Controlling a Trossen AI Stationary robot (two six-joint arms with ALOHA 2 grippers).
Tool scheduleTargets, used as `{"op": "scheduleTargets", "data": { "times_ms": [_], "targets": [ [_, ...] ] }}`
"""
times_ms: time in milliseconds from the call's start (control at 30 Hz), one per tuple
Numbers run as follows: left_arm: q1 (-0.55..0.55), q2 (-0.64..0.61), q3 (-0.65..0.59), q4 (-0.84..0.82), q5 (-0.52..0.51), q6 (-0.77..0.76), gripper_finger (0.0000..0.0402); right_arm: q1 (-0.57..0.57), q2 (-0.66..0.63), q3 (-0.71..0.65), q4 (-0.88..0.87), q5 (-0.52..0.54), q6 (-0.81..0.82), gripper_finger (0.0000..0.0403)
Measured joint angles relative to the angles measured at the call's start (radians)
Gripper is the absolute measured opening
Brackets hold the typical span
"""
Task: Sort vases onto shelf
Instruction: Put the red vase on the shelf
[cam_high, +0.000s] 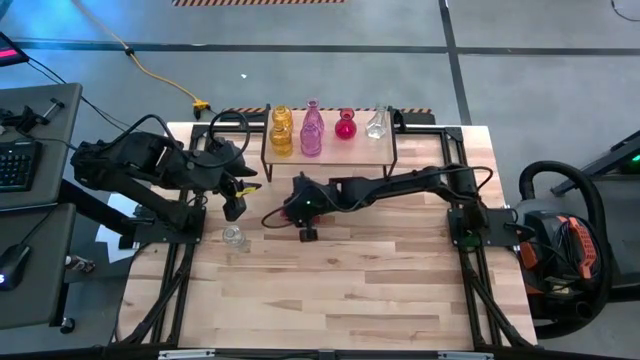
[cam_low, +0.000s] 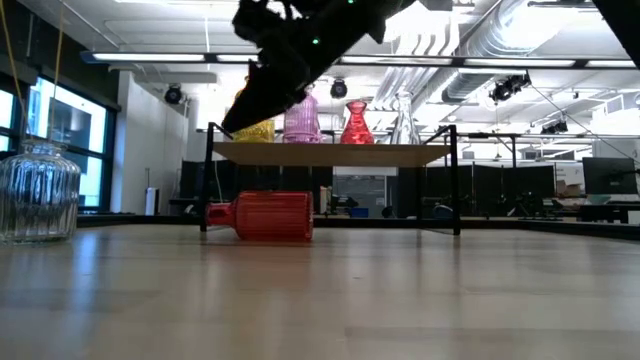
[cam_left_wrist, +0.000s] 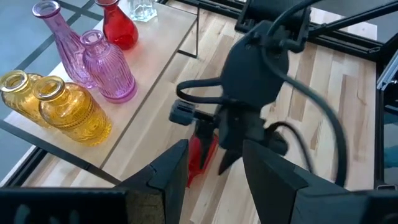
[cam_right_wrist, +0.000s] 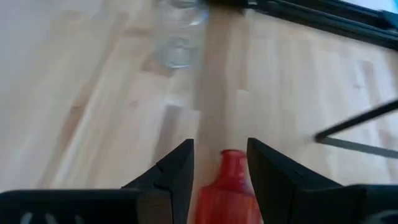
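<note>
A red vase lies on its side on the table in front of the shelf's left leg, its neck toward the table's left. My right gripper hovers open above it, slanting down toward the left; in the right wrist view the vase's neck shows between the fingers. The shelf at the far middle carries two yellow, two pink, one red and one clear vase, all upright. Another clear vase stands on the table at the left. My left gripper waits open above it.
Black frame rails run along the table's left and right sides. The shelf's thin black legs stand just behind the lying vase. A dark cable loops beside my right gripper. The near half of the wooden table is bare.
</note>
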Motion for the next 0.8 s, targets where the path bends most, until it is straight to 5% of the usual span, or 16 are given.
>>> {"op": "scheduleTargets", "data": {
  "times_ms": [133, 467, 800],
  "targets": [
    [0.0, 0.0, 0.0, 0.0, 0.0, -0.012, 0.0145, 0.001, 0.011, 0.047, 0.001, 0.064, 0.018, 0.0131],
    [0.0, 0.0, 0.0, 0.0, 0.0, -0.038, 0.0145, 0.01, 0.009, 0.13, -0.013, 0.038, 0.009, 0.0131],
    [0.0, 0.0, 0.0, 0.0, 0.0, -0.038, 0.0145, -0.021, 0.022, 0.134, -0.042, -0.172, 0.099, 0.0131]
  ]
}}
